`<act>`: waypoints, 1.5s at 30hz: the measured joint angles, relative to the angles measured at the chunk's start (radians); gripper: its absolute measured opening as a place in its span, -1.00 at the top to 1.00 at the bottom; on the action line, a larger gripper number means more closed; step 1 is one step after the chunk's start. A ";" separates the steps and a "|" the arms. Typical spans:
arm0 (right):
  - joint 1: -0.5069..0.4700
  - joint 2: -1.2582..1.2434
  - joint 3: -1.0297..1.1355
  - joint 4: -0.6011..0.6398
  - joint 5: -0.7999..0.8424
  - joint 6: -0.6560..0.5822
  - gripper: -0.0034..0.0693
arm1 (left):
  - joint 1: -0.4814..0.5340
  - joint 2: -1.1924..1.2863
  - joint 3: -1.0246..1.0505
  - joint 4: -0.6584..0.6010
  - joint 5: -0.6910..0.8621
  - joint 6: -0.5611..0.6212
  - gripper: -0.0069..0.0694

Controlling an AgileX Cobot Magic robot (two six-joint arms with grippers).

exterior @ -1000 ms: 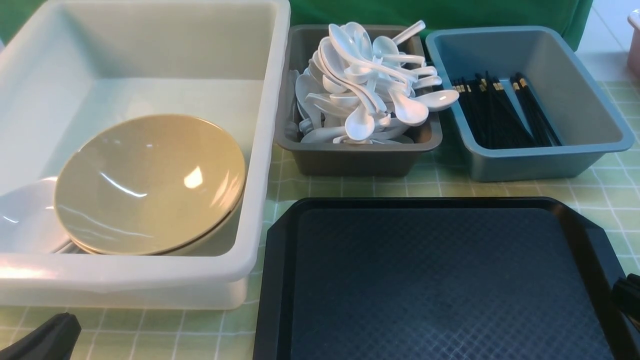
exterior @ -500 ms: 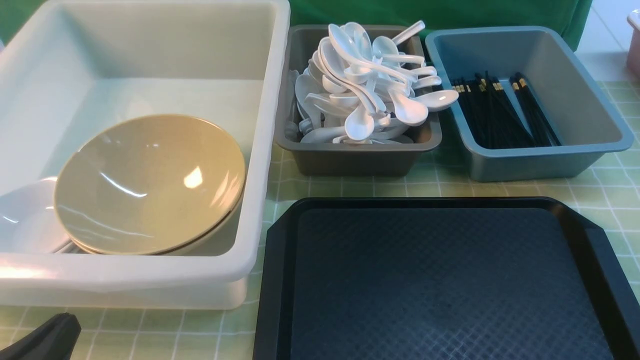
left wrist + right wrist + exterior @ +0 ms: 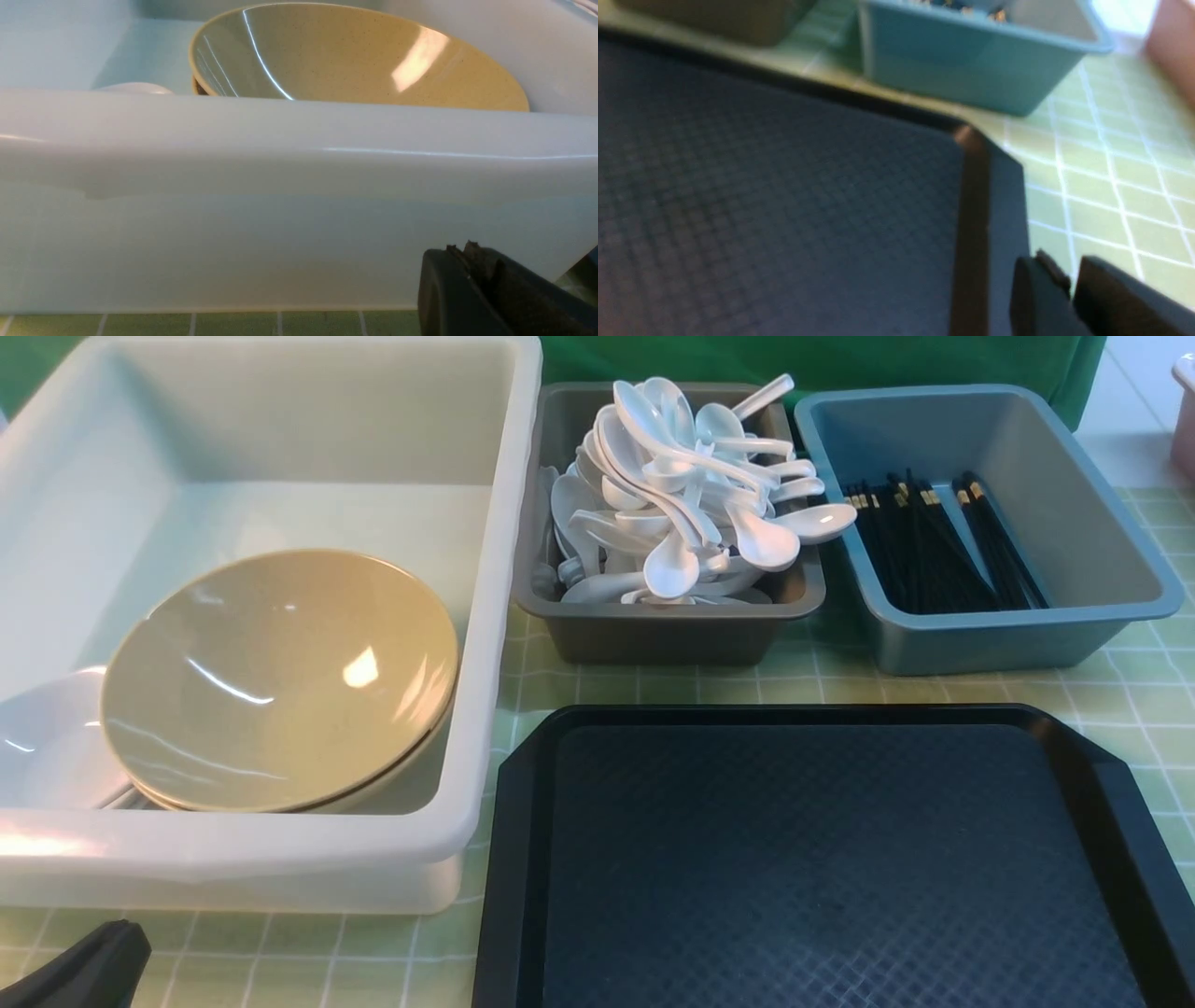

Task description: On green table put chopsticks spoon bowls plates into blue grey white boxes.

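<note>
Held above surface (image 3: 822, 686), left pincer (image 3: 472, 261) closed, empty, just before white box (image 3: 280, 859); bowls (image 3: 280, 677) lie inside, beyond near wall. Right pincer (image 3: 1071, 280) slightly parted, empty, at tray (image 3: 784, 186) corner.

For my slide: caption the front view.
Tan bowls in white tub, spoons in grey bin, chopsticks in blue bin.

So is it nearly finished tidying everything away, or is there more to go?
It looks essentially done. The glossy tan bowls and a small white dish sit in the large translucent white tub, white soup spoons fill the dark grey bin, and black chopsticks lie in the blue-grey bin. The black textured tray is bare. Neither end effector holds anything. Nothing visible remains to sort.
</note>
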 joint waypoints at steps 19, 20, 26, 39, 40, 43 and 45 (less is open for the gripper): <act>-0.005 0.000 0.000 -0.017 0.004 0.052 0.55 | 0.000 0.000 0.000 0.000 0.000 0.000 0.82; -0.005 0.000 0.000 -0.018 0.004 0.052 0.55 | 0.000 0.000 0.000 0.000 0.000 0.000 0.82; -0.005 0.000 0.000 -0.018 0.004 0.052 0.54 | 0.000 0.000 0.000 0.000 0.000 0.000 0.82; -0.005 0.000 0.000 -0.018 0.004 0.052 0.52 | 0.000 0.000 0.000 0.000 0.000 -0.004 0.82; -0.005 0.000 0.000 -0.018 0.004 0.052 0.51 | 0.000 0.000 0.000 0.000 0.000 -0.004 0.82; -0.005 0.000 0.000 -0.018 0.004 0.052 0.51 | 0.000 0.000 0.000 0.000 0.000 -0.005 0.82; -0.005 0.000 0.000 -0.018 0.004 0.052 0.50 | 0.000 0.000 0.000 0.000 0.000 -0.005 0.82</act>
